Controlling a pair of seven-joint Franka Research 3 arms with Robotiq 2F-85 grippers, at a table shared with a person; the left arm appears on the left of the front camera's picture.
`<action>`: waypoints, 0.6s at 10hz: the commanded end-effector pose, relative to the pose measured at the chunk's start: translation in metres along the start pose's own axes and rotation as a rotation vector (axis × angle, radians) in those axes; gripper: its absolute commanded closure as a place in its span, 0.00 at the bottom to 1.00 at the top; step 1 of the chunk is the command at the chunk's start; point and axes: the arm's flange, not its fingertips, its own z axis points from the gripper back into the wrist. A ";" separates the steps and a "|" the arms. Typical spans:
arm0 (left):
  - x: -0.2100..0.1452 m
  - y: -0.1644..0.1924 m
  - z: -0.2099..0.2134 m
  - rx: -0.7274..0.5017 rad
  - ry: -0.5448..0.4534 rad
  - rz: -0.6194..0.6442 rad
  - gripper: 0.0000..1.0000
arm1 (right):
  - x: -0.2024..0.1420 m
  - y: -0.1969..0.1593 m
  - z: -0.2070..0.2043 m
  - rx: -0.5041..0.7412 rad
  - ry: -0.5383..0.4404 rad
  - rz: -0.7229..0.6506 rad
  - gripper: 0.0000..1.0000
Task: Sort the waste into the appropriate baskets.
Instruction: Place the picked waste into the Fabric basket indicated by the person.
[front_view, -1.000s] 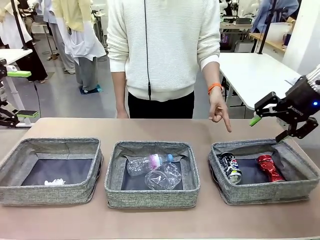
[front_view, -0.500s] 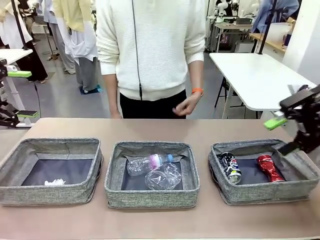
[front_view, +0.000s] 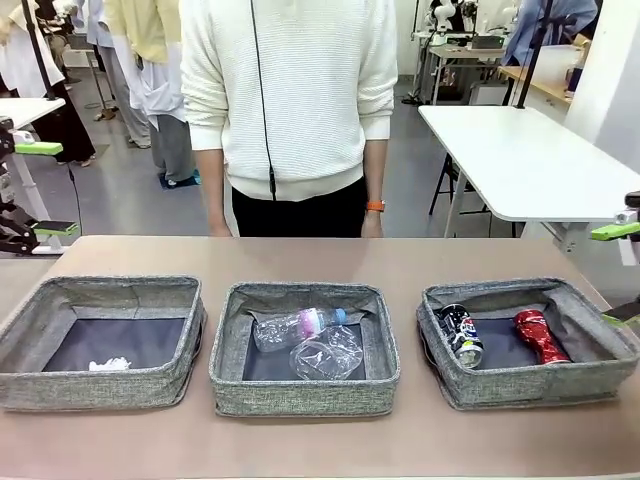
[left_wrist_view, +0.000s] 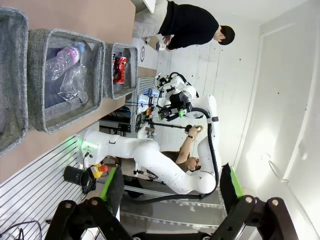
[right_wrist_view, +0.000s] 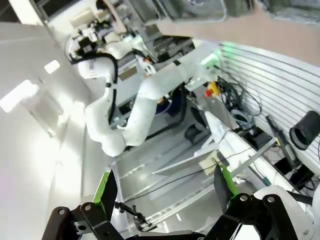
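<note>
1. Front view: three baskets sit in a row along the near edge of the surface (front_view: 300, 255). The left basket (front_view: 100, 385) holds crumpled paper (front_view: 108, 364), light and soft. The middle basket (front_view: 300, 395) holds a bottle (front_view: 295, 327) and a cup (front_view: 328, 355), both light, slick and easily crushed (best taken across the body). The right basket (front_view: 530, 385) holds a dark can (front_view: 460, 335) and a crushed red can (front_view: 540, 336), stiff and light, lying apart. The right pincer (front_view: 622, 270) hangs at the right edge, wide and empty.
2. Left wrist view: the left pincer (left_wrist_view: 170, 192) is wide, empty, well clear of the baskets.
3. Right wrist view: the right pincer is wide, holding nothing.
</note>
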 end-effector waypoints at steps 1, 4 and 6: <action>-0.003 -0.004 -0.003 -0.022 -0.002 0.001 0.00 | -0.013 0.015 -0.011 -0.047 0.020 0.084 0.00; -0.003 -0.004 -0.003 -0.022 -0.002 0.001 0.00 | -0.013 0.015 -0.011 -0.047 0.020 0.084 0.00; -0.003 -0.004 -0.003 -0.022 -0.002 0.001 0.00 | -0.013 0.015 -0.011 -0.047 0.020 0.084 0.00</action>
